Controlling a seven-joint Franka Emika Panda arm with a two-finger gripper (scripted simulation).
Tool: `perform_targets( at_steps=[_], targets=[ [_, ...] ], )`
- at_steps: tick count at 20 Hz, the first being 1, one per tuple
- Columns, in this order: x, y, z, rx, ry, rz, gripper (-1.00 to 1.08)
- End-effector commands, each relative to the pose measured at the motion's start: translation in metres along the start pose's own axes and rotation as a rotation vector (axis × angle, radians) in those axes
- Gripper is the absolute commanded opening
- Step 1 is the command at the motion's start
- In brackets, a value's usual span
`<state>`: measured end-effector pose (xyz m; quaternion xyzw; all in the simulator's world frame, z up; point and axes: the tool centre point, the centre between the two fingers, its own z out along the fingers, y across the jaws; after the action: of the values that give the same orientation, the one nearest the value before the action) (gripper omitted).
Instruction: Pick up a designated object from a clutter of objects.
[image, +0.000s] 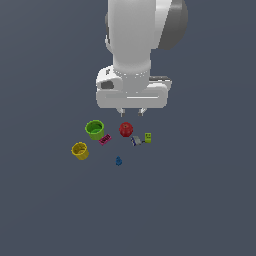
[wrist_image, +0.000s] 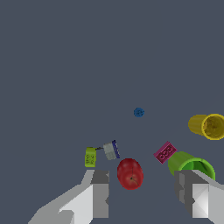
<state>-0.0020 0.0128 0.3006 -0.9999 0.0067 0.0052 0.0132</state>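
The arm hung over the clutter on a plain dark grey table (image: 45, 210), its upper links cut off by the top edge of the exterior view. The jaws (image: 131, 112) were spread wide and held nothing; in the exterior view only two short finger tips showed below the white hand. In the wrist view the two fingers (wrist_image: 99, 192) stood well apart, both cut off by the frame edge.

The green cup (image: 94, 129) stood upright on the table, toward the exterior view's left of the jaws and below them, touched by nothing. In the wrist view the green cup (wrist_image: 188, 162) was partly hidden behind one finger, so only its rim and part of its wall showed. A pink block (image: 105, 140) lay just beside it, possibly touching; the pictures were too coarse to tell. The yellow cup (image: 80, 150) sat apart from both, further to the exterior view's left, and stood upright, seen at a slant in the wrist view.

The red apple (image: 126, 129) sat almost directly under the jaws; in the wrist view it lay between the two fingers, clear of both. To the exterior view's right of it were a small grey piece (image: 135, 141) with a dark blue edge and a small green block (image: 148, 137), close together, their shapes hard to make out. A tiny blue figure (image: 119, 161) stood alone, nearest the exterior camera, too small to read in detail.
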Motion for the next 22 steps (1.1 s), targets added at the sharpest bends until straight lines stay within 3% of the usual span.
perform_targets(
  at_steps=[1, 6, 11, 17, 22],
  targets=[
    [-0.001, 0.009, 0.007, 0.004, -0.003, 0.011, 0.28],
    [-0.007, 0.041, 0.033, 0.020, -0.009, 0.051, 0.28],
    [-0.023, 0.090, 0.073, 0.040, -0.017, 0.118, 0.28],
    [-0.065, 0.163, 0.131, 0.059, -0.025, 0.229, 0.28],
    [-0.102, 0.204, 0.165, 0.063, -0.030, 0.304, 0.28]
  ],
)
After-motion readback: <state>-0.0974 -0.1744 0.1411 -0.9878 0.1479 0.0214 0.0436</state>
